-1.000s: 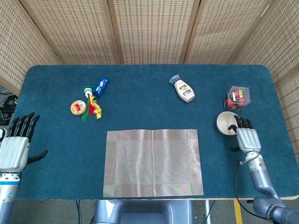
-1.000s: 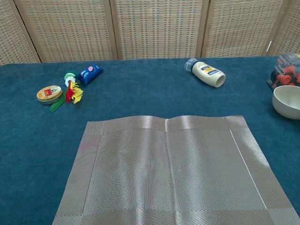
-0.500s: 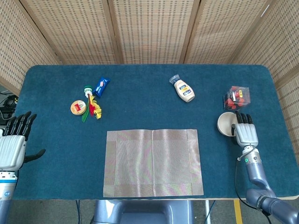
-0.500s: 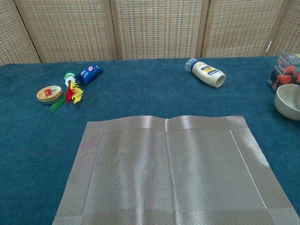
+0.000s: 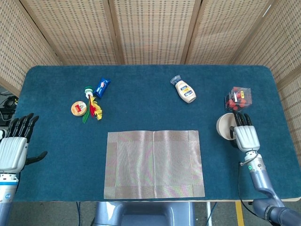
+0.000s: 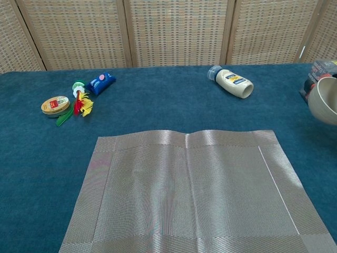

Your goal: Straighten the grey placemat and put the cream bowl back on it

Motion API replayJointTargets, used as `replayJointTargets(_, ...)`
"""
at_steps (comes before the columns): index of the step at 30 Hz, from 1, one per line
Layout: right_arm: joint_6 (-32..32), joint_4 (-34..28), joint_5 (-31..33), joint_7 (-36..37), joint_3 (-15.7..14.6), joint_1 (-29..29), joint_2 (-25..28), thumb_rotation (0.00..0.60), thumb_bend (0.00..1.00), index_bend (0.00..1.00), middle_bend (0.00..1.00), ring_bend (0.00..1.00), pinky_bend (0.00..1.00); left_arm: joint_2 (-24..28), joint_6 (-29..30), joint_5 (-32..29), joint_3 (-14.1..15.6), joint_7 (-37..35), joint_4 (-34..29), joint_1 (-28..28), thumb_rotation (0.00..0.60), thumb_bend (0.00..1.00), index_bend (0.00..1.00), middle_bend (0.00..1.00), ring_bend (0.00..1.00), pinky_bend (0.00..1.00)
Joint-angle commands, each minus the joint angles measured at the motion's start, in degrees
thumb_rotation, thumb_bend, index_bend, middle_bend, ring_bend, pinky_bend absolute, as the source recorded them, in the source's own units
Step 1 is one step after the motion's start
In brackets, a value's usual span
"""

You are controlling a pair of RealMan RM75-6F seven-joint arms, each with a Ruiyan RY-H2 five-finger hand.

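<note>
Head view: grey placemat [image 5: 154, 164] lies flat at the table's [image 5: 141, 94] near edge, looks squared up w/ the front edge, slight crease down the middle. Cream bowl [image 5: 225, 126] is off to the right, well apart from the mat, tilted up on its side w/ the right hand [image 5: 245, 134] gripping its rim, fingers curled over it. Left hand [image 5: 14, 146] hangs off the table's left edge, fingers spread, holding nothing. Chest view shows the bowl tipped at the far right, the hand itself out of frame. Far side has a mayo bottle [image 5: 184, 89] lying down, clear box w/ red bits [image 5: 238, 97] just behind the bowl, plus a round tin [image 5: 79, 108] and blue packet [image 5: 102, 86] far left.
</note>
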Motion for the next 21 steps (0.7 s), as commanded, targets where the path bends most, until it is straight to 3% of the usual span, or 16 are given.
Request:
replayJointTargets(1, 4.1, -13.29, -6.13, -1.19, -3.28, -1.82, 7.82, 0.6, 0.53, 0.73, 0.0, 0.0, 0.0, 0.13, -0.06, 0.27, 0.05, -0.19, -0.22, 0.13, 0.6, 0.0, 0.0, 0.0, 0.0, 0.0)
replayJointTargets(7, 2.12, -31.28, -14.69, -4.68, -5.47, 1.24, 17.77, 0.6, 0.53, 0.73, 0.0, 0.0, 0.0, 0.57, -0.05, 1.28, 0.17, -0.77, -0.82, 0.44, 0.6, 0.0, 0.0, 0.0, 0.0, 0.0)
replayJointTargets(15, -7.49, -38.79, -19.6, -8.08, -4.67, 9.14, 20.94, 0.6, 0.52, 0.73, 0.0, 0.0, 0.0, 0.78, -0.76, 1.6, 0.19, -0.98, -0.74, 0.42, 0.6, 0.0, 0.0, 0.0, 0.0, 0.0)
replayJointTargets(21, -17.86, -40.27, -17.22, -14.79, -3.53, 15.33, 16.67, 0.6, 0.52, 0.73, 0.0, 0.0, 0.0, 0.75, -1.9, 0.28, -0.28, -1.08, -0.32, 0.15, 0.6, 0.0, 0.0, 0.0, 0.0, 0.0)
